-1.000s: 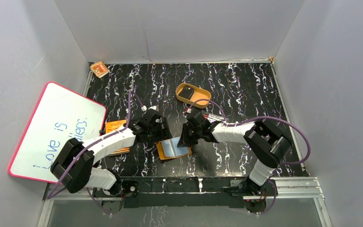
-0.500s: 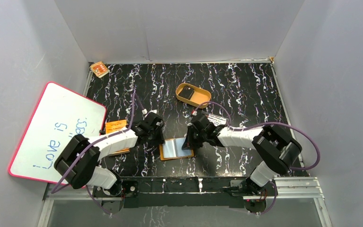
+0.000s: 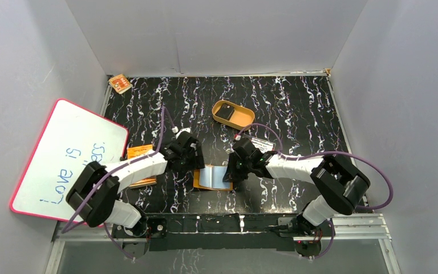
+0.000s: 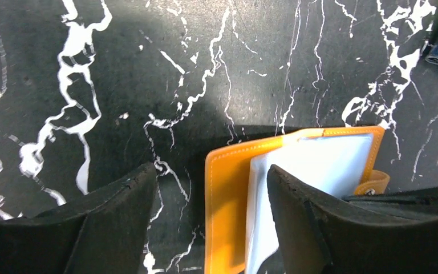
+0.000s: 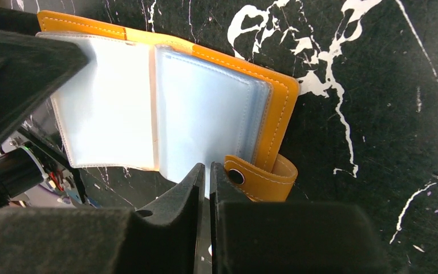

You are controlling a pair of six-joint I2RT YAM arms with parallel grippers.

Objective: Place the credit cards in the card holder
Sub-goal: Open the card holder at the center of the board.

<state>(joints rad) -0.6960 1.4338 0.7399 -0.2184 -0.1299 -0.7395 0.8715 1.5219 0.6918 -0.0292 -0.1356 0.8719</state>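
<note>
Since the earlier frame the card holder [image 3: 210, 178] has been turned squarer to the bench [image 3: 296, 108] edge, and the elbow of the right arm has been carried outward. The holder is found lying open near the front of the bench, between both tools, with its light-blue sleeves upward. The left tool [image 4: 208, 176] is spread, one finger over bare bench and the other over the sleeves. The right tool [image 5: 207, 171] is drawn almost together beside the snap tab [image 5: 236, 176]; whether a sleeve is pinched cannot be told. One black credit card [image 3: 224, 114] is seen in the tan oval tray [image 3: 245, 123], well apart.
</note>
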